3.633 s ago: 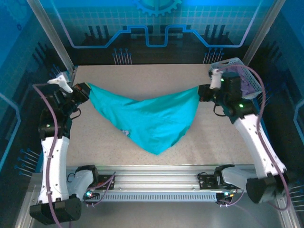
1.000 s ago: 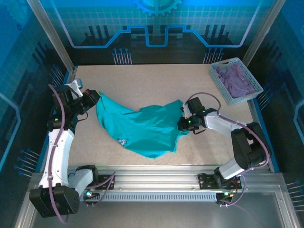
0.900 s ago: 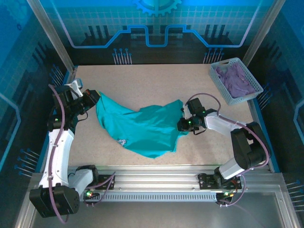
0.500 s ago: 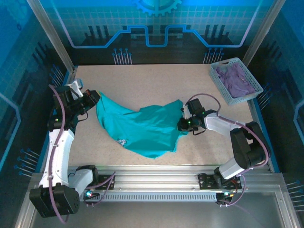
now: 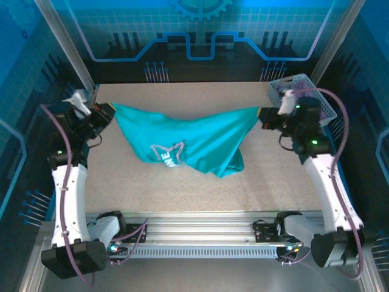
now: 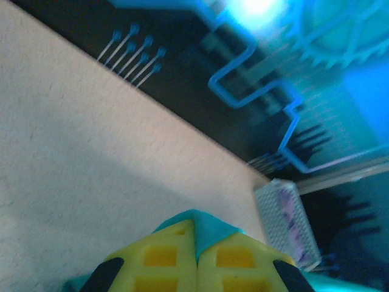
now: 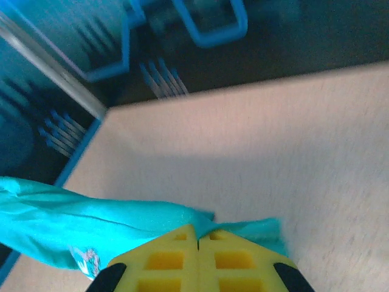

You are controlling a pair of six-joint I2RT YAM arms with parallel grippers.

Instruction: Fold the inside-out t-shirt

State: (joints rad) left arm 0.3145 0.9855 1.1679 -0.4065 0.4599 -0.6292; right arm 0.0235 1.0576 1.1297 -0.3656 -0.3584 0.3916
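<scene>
The teal inside-out t-shirt hangs stretched between both arms above the table, sagging in the middle, with a pale printed graphic showing on its front. At the far left my left gripper is shut on one corner; a teal fold pokes out between its yellow fingers. My right gripper at the far right is shut on the other corner, and teal cloth trails off to the left of its yellow fingers.
A pale blue basket holding purple cloth stands at the back right corner, just behind my right arm; it also appears in the left wrist view as the basket. The speckled table lies bare behind the shirt. A metal rail runs along the near edge.
My right gripper closed on the shirt's right edge and rose up and back to the right. The left arm lifted too. The shirt went from hanging slack from my left gripper to hanging stretched, graphic now facing up.
</scene>
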